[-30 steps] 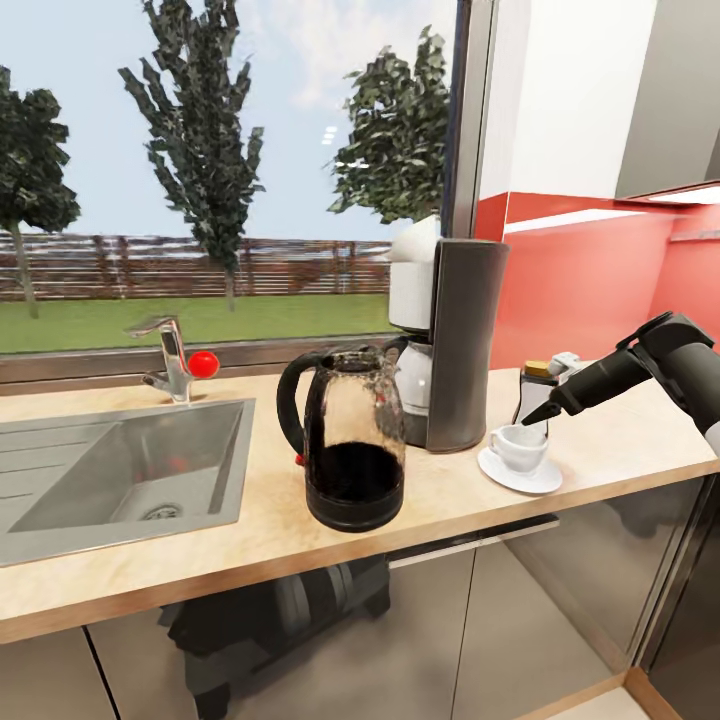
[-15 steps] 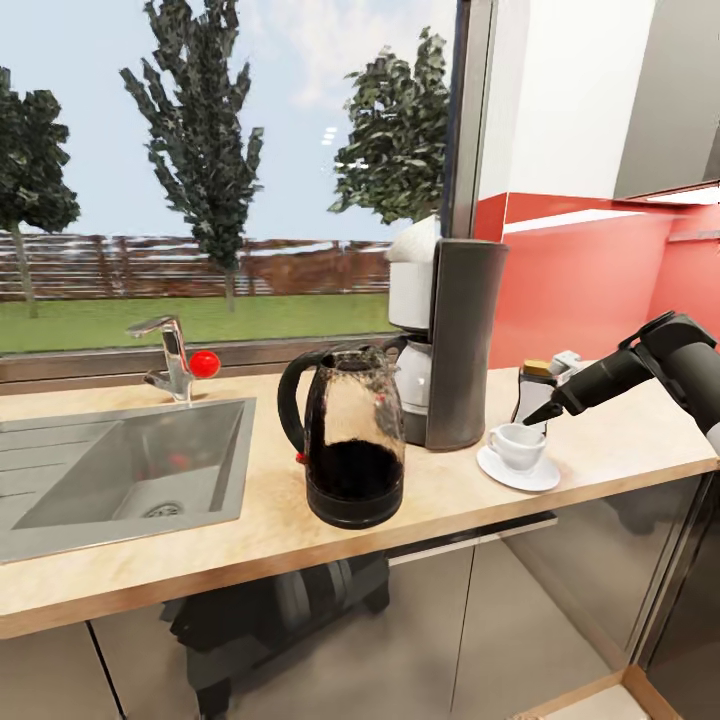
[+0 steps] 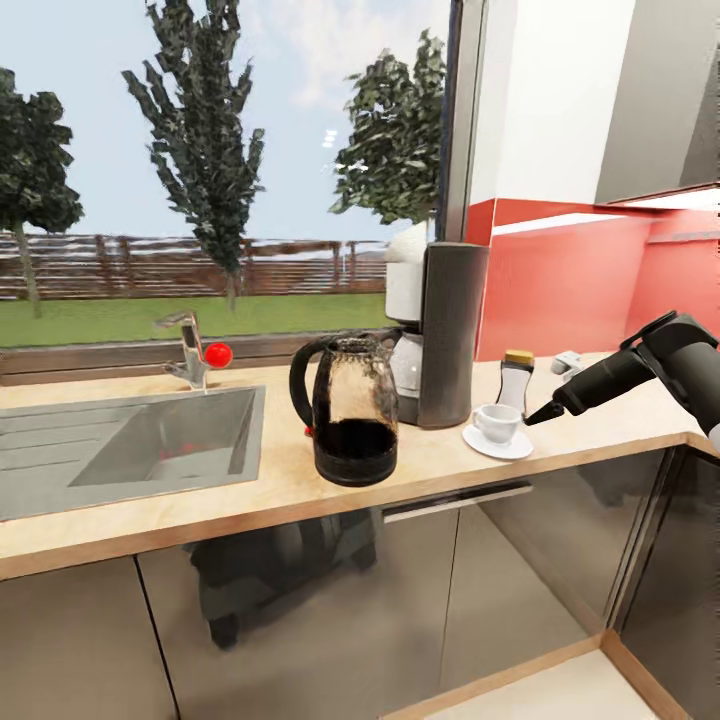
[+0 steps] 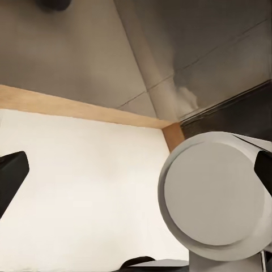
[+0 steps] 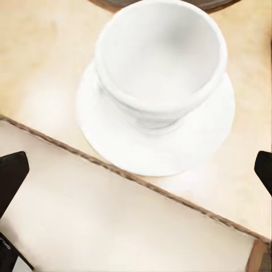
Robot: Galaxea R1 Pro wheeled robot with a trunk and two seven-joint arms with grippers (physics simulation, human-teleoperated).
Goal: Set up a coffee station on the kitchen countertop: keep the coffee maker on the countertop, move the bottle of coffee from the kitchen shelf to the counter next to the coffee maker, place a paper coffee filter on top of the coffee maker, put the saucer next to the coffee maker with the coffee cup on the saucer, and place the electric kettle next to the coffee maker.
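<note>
1. Leftmost, a steel sink (image 3: 130, 445) is set into the bench (image 3: 420, 470), with a tap (image 3: 190, 352) and a red knob (image 3: 217, 353) at its far edge under the window.
2. Right of the sink, the electric kettle (image 3: 350, 420) stands upright near the bench's front edge, handle to the left, dark in its lower part.
3. Just behind and right of it, the coffee maker (image 3: 440, 330) stands upright; its white carafe (image 3: 405, 365) sits behind the kettle.
4. Right of the coffee maker, the saucer (image 3: 497, 443) lies flat on the bench, with the coffee cup (image 3: 496, 421) upright on it.
5. Just behind the saucer, the bottle of coffee (image 3: 515, 380) stands upright.
6. Right hand (image 3: 540, 414): hovers just right of the cup, apart from it; wrist view shows both fingertips spread wide, gripping nothing.
7. Left hand (image 4: 136, 170): spread open over pale floor, nothing between the fingertips.
</note>
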